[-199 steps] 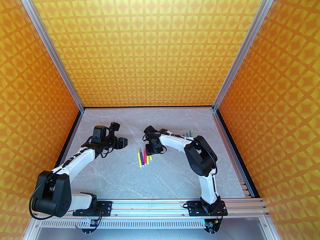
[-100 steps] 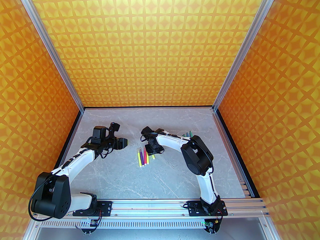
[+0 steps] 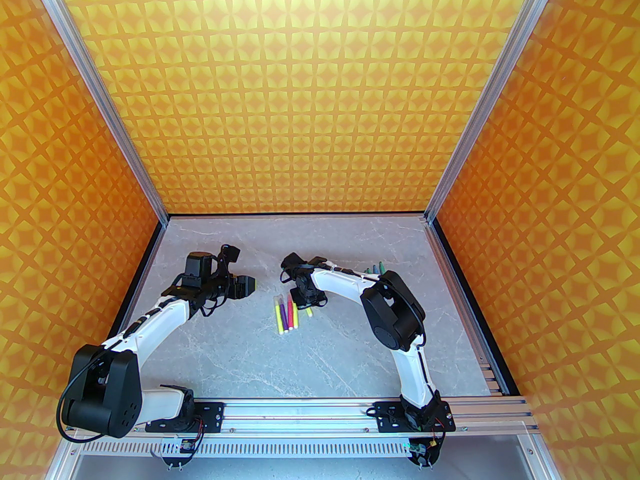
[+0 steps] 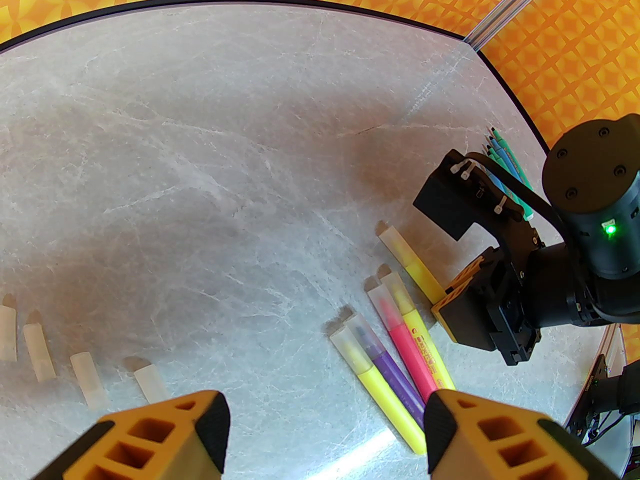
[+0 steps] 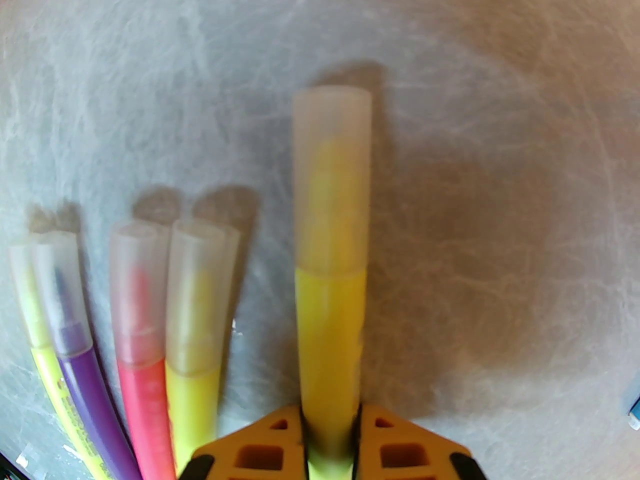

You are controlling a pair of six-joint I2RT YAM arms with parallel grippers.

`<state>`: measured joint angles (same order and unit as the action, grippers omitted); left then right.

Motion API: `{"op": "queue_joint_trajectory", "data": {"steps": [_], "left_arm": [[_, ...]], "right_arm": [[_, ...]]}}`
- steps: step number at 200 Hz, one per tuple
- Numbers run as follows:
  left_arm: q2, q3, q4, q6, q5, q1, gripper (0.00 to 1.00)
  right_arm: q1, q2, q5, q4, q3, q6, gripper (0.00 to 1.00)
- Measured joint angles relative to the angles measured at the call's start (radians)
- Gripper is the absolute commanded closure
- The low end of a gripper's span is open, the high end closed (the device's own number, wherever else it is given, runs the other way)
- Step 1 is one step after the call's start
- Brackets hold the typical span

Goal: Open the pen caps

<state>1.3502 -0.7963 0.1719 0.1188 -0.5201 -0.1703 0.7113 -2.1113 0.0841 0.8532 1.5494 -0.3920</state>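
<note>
Grip check, right side first: found the right gripper [image 5: 330, 420] clamped tight on the barrel of a yellow pen [image 5: 327, 328], with both orange fingers [image 5: 425, 443] pressed to its sides. Saw its clear cap [image 5: 332, 178] in place, jutting straight out ahead of the fingertips over the grey marbled table [image 5: 500, 93], well clear of the grip itself. Could not tell whether that pen rested on the surface or hung just above it. Noted four more capped pens [image 5: 142, 398] lying side by side just beside the held one, toward the left of the right wrist view: yellow-green, purple, pink, yellow, with caps all pointing much the same way as the held cap. Found the left gripper [image 4: 327, 418] held wide, with nothing between its jaws, above the table, near that row but apart from every pen. Picked out four loose caps [image 4: 87, 380] lined up on the table toward the lower left of the left wrist view, well apart from the pen row. Spotted a small bunch of green and blue pens [image 4: 505, 168] farther off, past the right arm, with bare pointed tips.
</note>
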Motion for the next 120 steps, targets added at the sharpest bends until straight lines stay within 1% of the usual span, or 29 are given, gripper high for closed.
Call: {"op": "queue_joint_trajectory", "data": {"steps": [34,70,90,120], "left_arm": [[0.018,0.0,-0.024,0.015,-0.03,0.0,0.32],[0.037,0.0,-0.065,0.059,-0.095,0.0,0.33],[0.051,0.0,-0.101,0.091,-0.146,0.0,0.33],[0.064,0.0,-0.162,0.143,-0.223,0.0,0.34]], "right_arm": [[-0.007,0.046,0.022,-0.021,-0.054,0.003,1.0],[-0.012,0.165,0.009,-0.09,-0.125,0.007,1.0],[-0.013,0.253,-0.04,-0.171,-0.183,0.02,1.0],[-0.013,0.36,-0.145,-0.314,-0.271,0.046,1.0]]}}
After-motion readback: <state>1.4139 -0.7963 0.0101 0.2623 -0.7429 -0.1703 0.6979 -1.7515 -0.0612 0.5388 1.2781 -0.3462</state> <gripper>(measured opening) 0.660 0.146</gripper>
